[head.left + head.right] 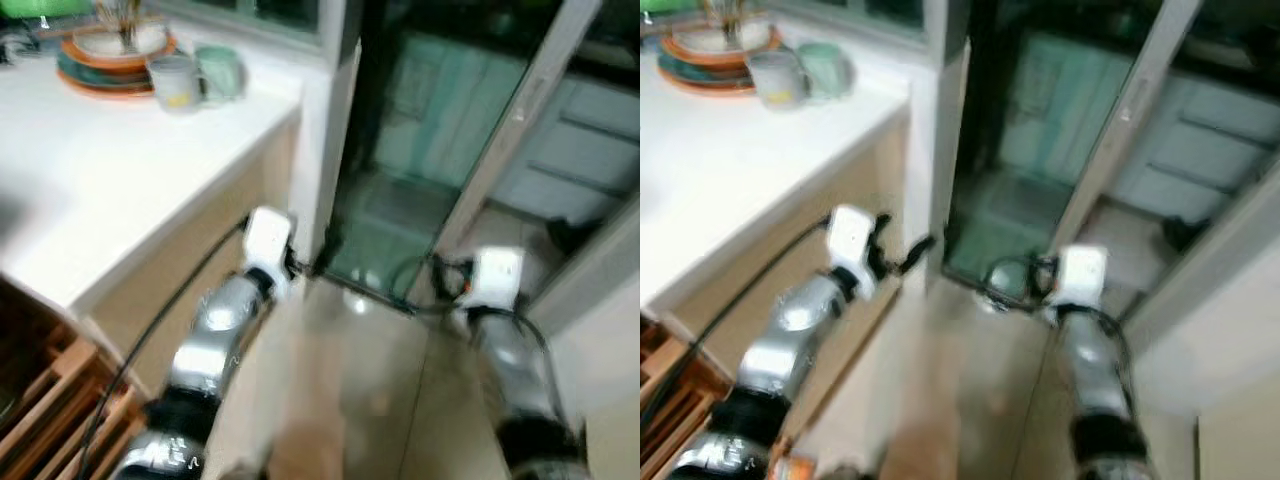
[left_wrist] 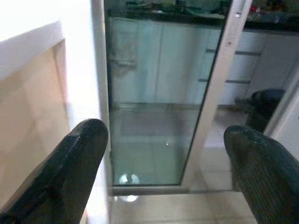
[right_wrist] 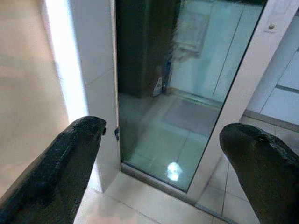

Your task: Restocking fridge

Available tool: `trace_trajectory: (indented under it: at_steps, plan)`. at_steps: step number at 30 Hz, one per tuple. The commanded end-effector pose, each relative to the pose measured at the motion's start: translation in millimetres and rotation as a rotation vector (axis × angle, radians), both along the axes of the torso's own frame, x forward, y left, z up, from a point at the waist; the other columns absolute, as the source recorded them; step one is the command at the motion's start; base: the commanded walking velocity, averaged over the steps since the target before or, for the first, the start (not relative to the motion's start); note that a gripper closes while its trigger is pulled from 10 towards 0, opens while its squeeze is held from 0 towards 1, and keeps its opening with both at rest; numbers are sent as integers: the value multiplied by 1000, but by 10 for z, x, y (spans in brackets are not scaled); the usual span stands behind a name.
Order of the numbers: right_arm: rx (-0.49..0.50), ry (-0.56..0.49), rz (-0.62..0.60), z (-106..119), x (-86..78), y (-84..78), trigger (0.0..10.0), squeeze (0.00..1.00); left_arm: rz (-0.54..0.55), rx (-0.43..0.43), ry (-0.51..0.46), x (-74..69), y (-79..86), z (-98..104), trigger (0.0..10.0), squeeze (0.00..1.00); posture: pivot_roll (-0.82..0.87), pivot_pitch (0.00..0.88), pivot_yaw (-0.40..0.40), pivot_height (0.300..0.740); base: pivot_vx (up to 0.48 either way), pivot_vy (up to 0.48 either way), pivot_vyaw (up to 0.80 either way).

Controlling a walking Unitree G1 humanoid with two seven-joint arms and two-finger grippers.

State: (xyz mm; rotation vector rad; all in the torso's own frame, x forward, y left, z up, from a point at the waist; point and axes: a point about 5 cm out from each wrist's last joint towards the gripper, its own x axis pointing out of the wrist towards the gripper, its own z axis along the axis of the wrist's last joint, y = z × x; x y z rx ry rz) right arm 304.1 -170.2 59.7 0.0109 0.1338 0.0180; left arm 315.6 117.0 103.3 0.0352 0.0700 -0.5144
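Both pincers hung spread wide with nothing between their fingers: the left pincer (image 2: 163,163) and the right pincer (image 3: 159,163) each pointed at a glass sliding door (image 1: 400,200) with a pale frame (image 1: 520,120), low over the tiled floor (image 1: 370,390). The left arm (image 1: 225,330) reached beside a white counter (image 1: 110,190), on which stood stacked plates (image 1: 110,60) and two mugs (image 1: 195,78). Through the glass, pale cabinets (image 2: 154,60) showed; no fridge could be made out.

glass door (image 1: 400,180) ahead, counter (image 1: 110,180) left
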Motion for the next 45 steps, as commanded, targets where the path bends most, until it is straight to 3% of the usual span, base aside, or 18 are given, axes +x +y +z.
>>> trace_trajectory:
  at_steps: [1, 5, 13, 22, 30, 45]
  plan:
    - [-26, -2, -47, 17, -10, -182, 10000, 0, -54, -16, -7, -7, -187, 36, 10000, 0, -68, 0, -65, 740, 472, 0, -781]
    - [-16, -5, -72, 29, 5, -225, 10000, 0, -52, -10, -34, -10, -215, 91, 10000, 0, -71, 0, -71, 740, 472, 0, -195]
    - [43, -5, -90, 4, -14, -168, 10000, 0, 4, 62, -31, -18, 31, 117, 10000, 0, -52, 0, -46, 740, 39, 0, 0]
    - [88, -14, -100, 0, 3, -80, 10000, 0, -13, 63, -70, 37, 30, 298, 10000, 0, -42, 0, -32, 740, 0, 0, 0]
    - [69, -16, -92, 15, 20, -93, 10000, 0, -6, 49, -42, -18, -9, 221, 10000, 0, -37, 0, -44, 740, 0, 0, 0]
    - [64, 1, -107, -19, 17, -86, 10000, 0, -19, 70, -55, 37, 15, 277, 10000, 0, -45, 0, -22, 740, 0, 0, 0]
